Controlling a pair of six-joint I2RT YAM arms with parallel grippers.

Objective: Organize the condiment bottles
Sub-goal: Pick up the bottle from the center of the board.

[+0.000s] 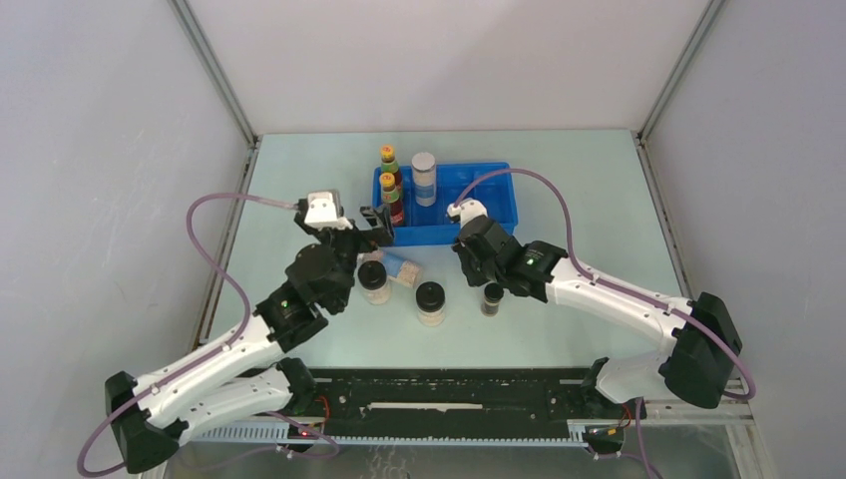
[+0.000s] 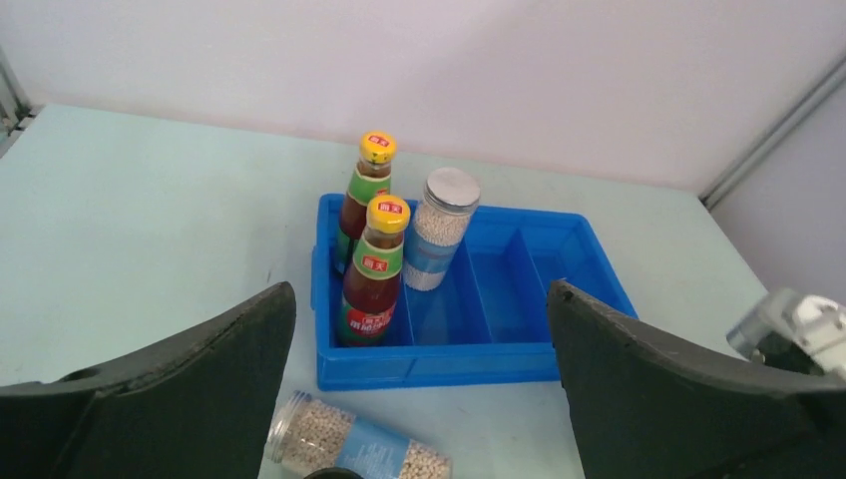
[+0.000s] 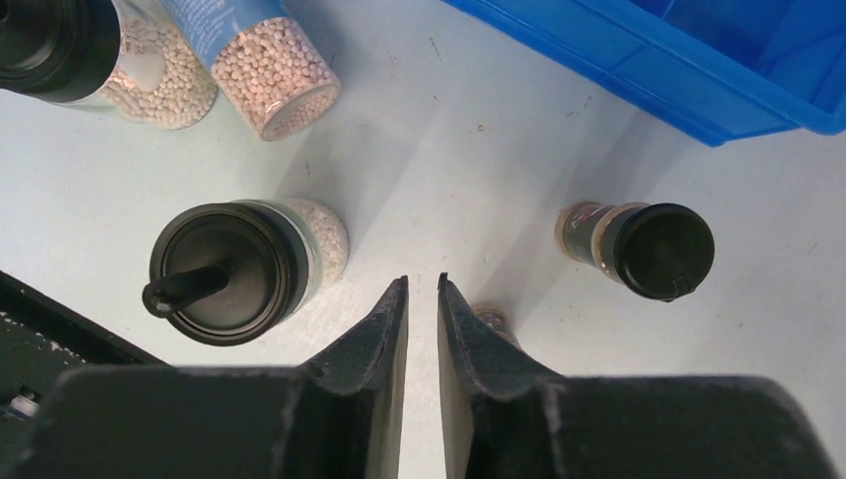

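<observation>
Two tall red-labelled bottles (image 1: 388,160) (image 1: 392,197) stand in the left compartment of the blue tray (image 1: 479,232), and a silver-lidded blue-banded jar (image 1: 424,176) stands beside them. A second blue-banded jar (image 1: 401,265) lies on its side on the table in front of the tray. Two black-lidded jars (image 1: 373,279) (image 1: 430,300) and a dark vial (image 1: 492,297) stand on the table. My left gripper (image 2: 419,384) is wide open and empty, above the lying jar (image 2: 359,451). My right gripper (image 3: 422,284) is shut and empty, between a black-lidded jar (image 3: 224,271) and the vial (image 3: 648,249). A second vial (image 3: 489,319) peeks from behind its finger.
The tray's right compartments (image 2: 519,289) hold nothing. A black slotted rail (image 1: 449,399) runs along the table's near edge. Grey walls enclose the table at the left, back and right.
</observation>
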